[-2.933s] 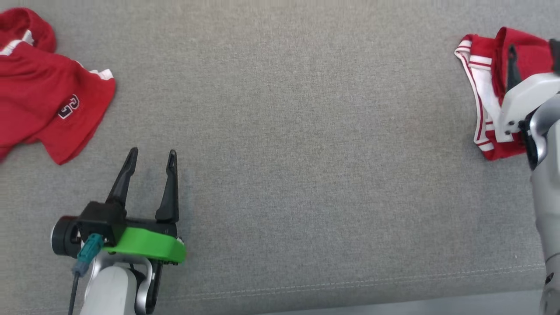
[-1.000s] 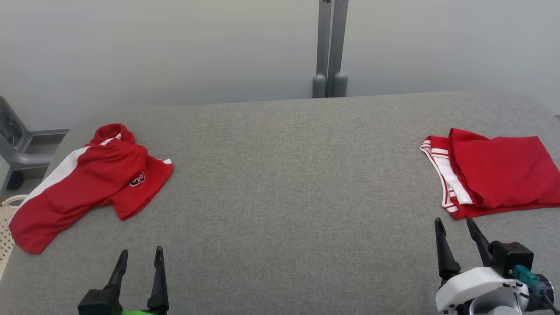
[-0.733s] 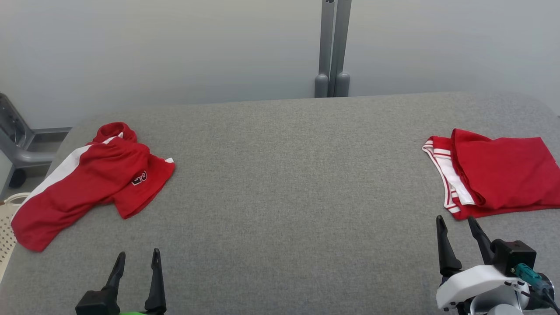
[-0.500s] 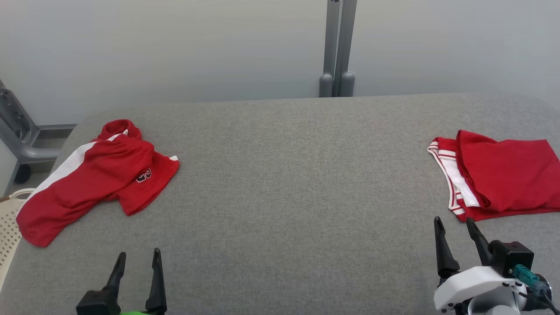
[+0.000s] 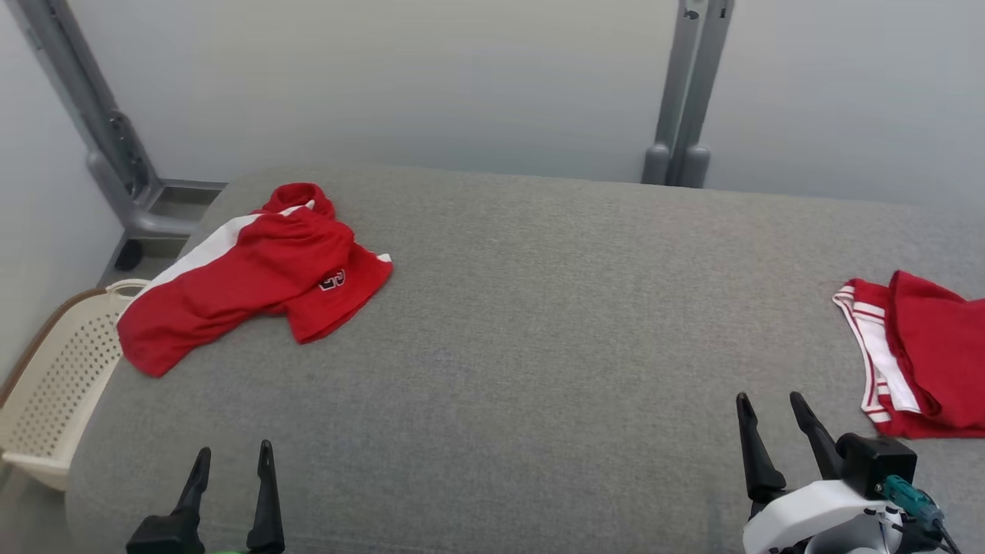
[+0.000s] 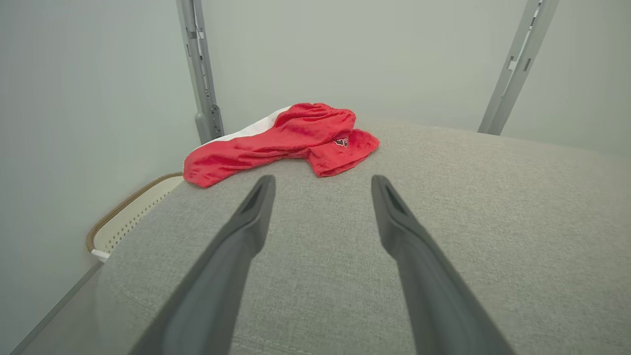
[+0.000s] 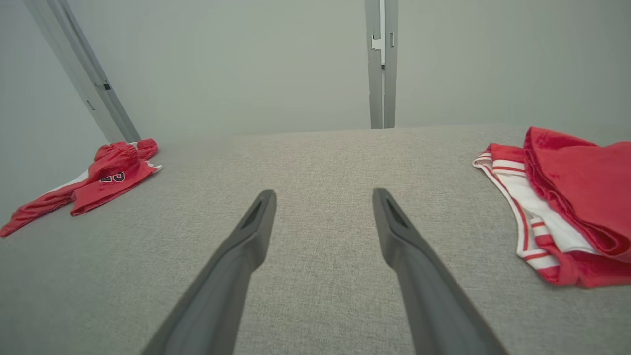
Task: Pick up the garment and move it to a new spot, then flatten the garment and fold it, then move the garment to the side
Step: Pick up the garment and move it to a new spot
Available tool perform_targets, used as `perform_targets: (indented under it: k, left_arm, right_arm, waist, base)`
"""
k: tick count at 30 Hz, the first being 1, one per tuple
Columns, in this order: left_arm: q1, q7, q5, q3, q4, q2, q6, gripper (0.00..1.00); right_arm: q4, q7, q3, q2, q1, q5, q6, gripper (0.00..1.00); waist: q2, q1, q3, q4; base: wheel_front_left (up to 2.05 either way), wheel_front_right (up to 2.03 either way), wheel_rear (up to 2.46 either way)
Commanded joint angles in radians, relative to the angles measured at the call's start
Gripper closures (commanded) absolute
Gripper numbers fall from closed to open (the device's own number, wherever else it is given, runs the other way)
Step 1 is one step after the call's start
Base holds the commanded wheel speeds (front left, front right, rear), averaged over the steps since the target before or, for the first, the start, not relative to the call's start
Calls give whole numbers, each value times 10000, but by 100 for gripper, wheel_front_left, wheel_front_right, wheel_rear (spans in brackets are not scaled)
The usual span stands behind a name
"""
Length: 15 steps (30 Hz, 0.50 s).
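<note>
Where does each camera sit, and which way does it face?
Head view: on the head, facing forward and down at the grey table; left gripper and right gripper at bottom.
Left wrist view: left wrist, along its fingers toward the crumpled garment.
Right wrist view: right wrist, along its fingers across the table; folded garment at right.
Shared: all three show the crumpled garment.

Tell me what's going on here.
Nothing is being handled right now. The left gripper and right gripper are at the near edge of the grey table, jaws open and empty. A folded garment, red with white trim, lies at the right side, just beyond the right gripper. A crumpled garment, also red, lies near the far left corner, close to a basket beside the table. The crumpled one is probably next.
</note>
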Motion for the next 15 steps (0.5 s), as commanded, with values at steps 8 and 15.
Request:
perform_targets:
  k: [8,15]
  left_arm:
    - [304,-9,171,99,-59,237,-32,0]
    - [370,-8,163,121,-38,360,-63,0]
  right_arm:
    - [-3,-33,446,-21,129,415,-11,0]
    - [26,-33,779,-24,125,629,-11,0]
  waist:
    - [0,0,-159,1894]
    - [0,0,-230,2586]
  base:
    - [0,0,0]
    - [0,0,0]
